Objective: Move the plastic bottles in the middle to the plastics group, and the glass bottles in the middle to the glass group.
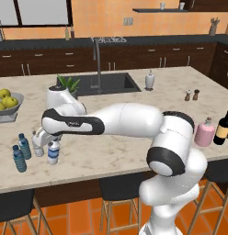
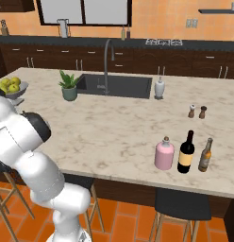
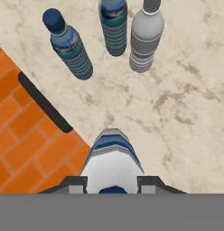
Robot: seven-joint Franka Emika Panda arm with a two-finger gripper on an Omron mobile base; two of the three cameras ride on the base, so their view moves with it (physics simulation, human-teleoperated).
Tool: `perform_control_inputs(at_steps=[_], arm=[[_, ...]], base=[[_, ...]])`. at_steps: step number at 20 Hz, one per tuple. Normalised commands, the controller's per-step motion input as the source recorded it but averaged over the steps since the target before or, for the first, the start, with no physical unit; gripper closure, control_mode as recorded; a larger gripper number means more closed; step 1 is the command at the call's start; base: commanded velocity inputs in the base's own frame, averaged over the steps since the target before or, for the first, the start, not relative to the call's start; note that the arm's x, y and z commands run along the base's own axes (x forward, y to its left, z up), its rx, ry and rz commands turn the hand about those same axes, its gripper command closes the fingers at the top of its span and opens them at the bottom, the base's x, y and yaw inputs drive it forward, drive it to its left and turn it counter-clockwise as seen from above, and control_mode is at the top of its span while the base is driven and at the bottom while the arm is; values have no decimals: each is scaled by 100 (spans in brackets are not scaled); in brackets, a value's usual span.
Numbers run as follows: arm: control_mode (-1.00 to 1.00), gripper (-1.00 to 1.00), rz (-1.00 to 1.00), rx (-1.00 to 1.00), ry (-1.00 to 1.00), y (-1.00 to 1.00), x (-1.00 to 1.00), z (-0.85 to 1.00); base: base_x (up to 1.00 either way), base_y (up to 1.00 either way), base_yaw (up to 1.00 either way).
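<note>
Blue-label bottle seemingly between gripper fingers

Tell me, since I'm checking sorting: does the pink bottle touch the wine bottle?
Apart. In the right base view, bare counter shows between the pink bottle and the wine bottle.

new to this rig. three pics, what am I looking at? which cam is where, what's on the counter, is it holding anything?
It's a rendered kitchen with a white robot arm on a mobile base. Two pictures come from base cameras behind the arm, one on its left and one on its right; the third looks along the gripper.

On the marble counter, at the arm's left: two blue-capped bottles and a plain greyish bottle. At its right: a pink bottle, a dark wine bottle and a brown bottle.

Also there: a sink, plant, fruit bowl, soap dispenser and two shakers.

The gripper sits around a blue-label bottle, apparently gripping it; it is just above the counter.
</note>
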Motion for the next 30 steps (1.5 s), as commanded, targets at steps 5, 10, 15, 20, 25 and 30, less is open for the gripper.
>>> perform_control_inputs(at_steps=[5,10,15,20,25,30], arm=[[-100,100,0,-10,12,32,18,0],[-100,100,0,-3,5,24,17,-7],[-100,100,0,0,-3,1,30,-46],[-100,100,0,0,-15,0,13,-23],[-100,100,0,1,-16,0,0,-18],[-100,100,0,8,-2,1,-3,-2]], base=[[0,0,0],[0,0,0],[0,0,0],[0,0,0],[0,0,0],[0,0,0]])
